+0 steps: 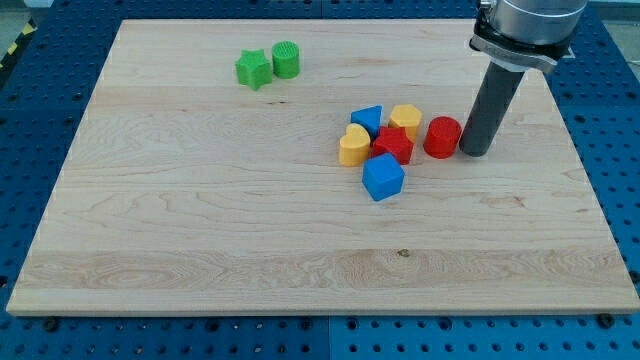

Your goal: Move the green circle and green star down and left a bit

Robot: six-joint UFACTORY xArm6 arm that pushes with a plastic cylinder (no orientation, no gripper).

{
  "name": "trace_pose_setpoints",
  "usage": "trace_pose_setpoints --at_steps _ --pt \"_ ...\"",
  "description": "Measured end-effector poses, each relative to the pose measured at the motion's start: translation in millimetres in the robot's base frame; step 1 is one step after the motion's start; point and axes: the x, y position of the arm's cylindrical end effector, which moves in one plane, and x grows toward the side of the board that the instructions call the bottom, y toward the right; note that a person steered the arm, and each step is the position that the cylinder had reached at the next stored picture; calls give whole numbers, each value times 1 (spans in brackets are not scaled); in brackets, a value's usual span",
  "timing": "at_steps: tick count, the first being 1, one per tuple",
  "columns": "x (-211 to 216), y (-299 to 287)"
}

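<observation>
- We found no text, label, brand, number or sign that could be read anywhere in the camera view.
- The wooden board point(200, 230) carried only its grain, with no printing or marking on it.
- The coloured blocks showed plain faces, without letters or figures.
- The dark rod and the grey collar above it at the upper right of the frame bore no legible marking.
- The yellow and black striped strip point(14, 50) at the upper left edge of the frame was a pattern only, with no words on it.
</observation>
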Motion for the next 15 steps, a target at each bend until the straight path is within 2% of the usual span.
trace_pose_setpoints --at_steps 3,5,7,8,9,10,15 --pt "0 -17" --pt "-24 17" --pt "-35 18" --pt "-68 17" --pt "-119 -11" --pt "-140 -28" --pt "-140 -35"
